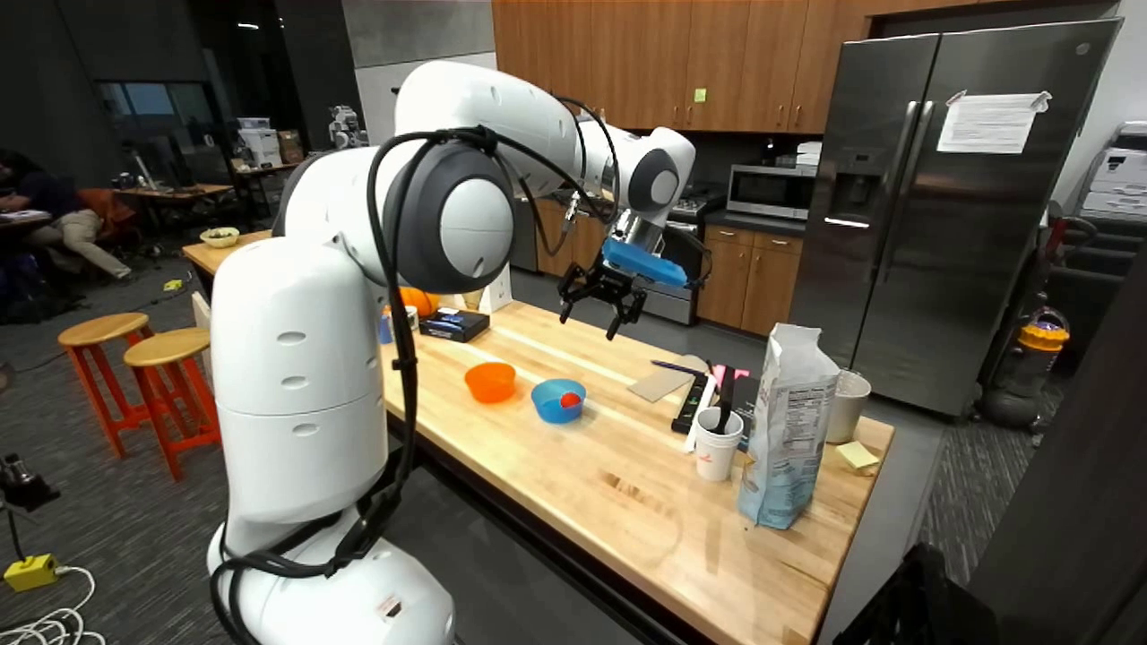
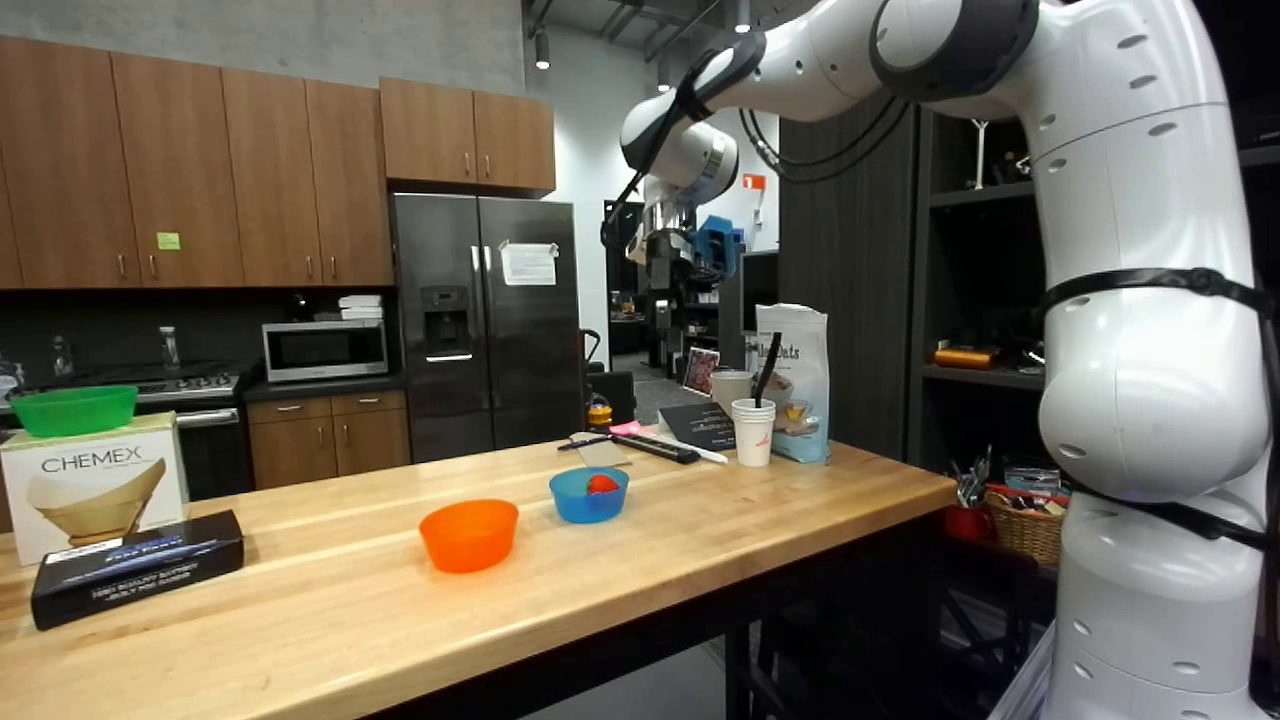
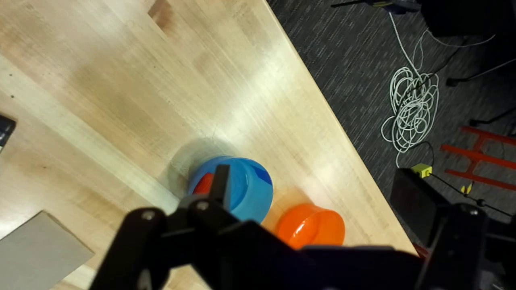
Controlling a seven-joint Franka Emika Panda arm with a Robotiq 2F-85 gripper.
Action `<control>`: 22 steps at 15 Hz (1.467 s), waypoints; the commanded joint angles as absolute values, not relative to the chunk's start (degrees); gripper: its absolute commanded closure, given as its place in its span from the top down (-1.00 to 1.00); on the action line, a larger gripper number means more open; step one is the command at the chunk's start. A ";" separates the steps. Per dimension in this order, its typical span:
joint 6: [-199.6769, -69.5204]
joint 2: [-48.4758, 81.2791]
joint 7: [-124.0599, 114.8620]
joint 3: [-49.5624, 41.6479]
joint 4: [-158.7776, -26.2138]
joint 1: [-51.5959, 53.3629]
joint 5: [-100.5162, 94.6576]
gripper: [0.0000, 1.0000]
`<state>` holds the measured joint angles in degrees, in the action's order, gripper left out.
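Note:
High above the wooden table my gripper [image 1: 589, 324] hangs open, its black fingers wide apart with nothing between them. In the wrist view its finger [image 3: 219, 181] overlaps the blue bowl [image 3: 258, 193] in the picture, though the exterior views show it well above and not touching. A red round object [image 2: 601, 484] lies inside that blue bowl [image 2: 580, 510]; the finger partly hides it in the wrist view. Beside the blue bowl stands an orange bowl [image 1: 490, 383], whose inside looks bare in the wrist view.
A tall oats bag [image 1: 789, 439] and stacked paper cups [image 1: 715, 457] stand at one table end, near a flat grey piece [image 3: 40, 253]. Towards the opposite end are a black box [image 2: 140, 565] and a Chemex box [image 2: 90, 490] with a green bowl [image 2: 75, 410] on top.

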<state>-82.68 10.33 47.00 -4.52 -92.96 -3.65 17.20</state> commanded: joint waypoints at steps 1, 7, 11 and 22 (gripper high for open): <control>-83.60 12.18 48.38 -2.53 -91.85 -4.08 15.34 1.00; -87.25 11.97 48.32 -0.86 -90.99 -3.31 7.81 1.00; -91.16 10.92 48.31 0.17 -90.26 -3.02 5.28 1.00; -98.26 10.16 49.40 0.44 -90.51 -3.74 8.15 1.00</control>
